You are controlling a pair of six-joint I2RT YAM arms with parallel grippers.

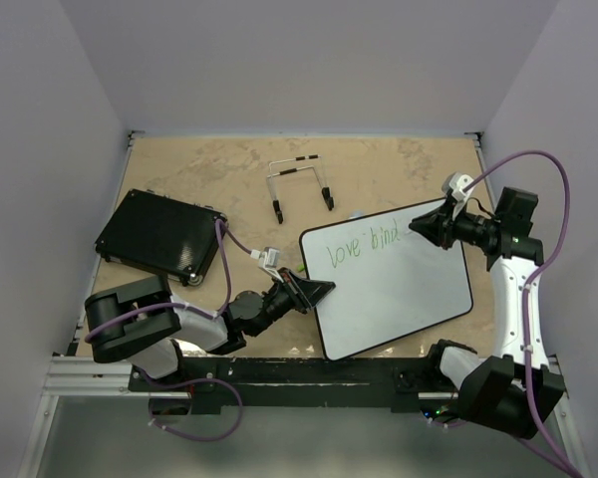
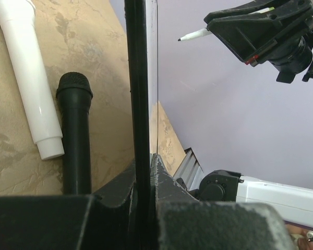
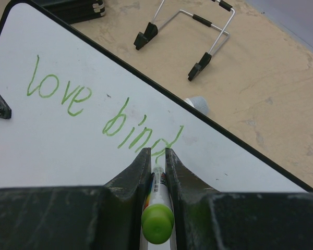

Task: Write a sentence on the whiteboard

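The whiteboard (image 1: 399,284) lies tilted at the table's middle right, with green writing "love bind" (image 1: 364,244) along its far edge. In the right wrist view the board (image 3: 57,151) fills the left and the words (image 3: 101,117) read clearly. My right gripper (image 1: 422,227) is shut on a green-capped marker (image 3: 157,208), its tip at the end of "bind". My left gripper (image 1: 324,290) is shut on the board's near left edge; in the left wrist view the black frame (image 2: 137,104) runs up between the fingers (image 2: 167,182).
A black hard case (image 1: 159,235) lies at the far left. A wire stand (image 1: 299,184) sits behind the board. A black microphone (image 2: 75,135) and a white tube (image 2: 28,73) lie under the board's edge. A grey microphone head (image 3: 199,103) peeks out beyond the board.
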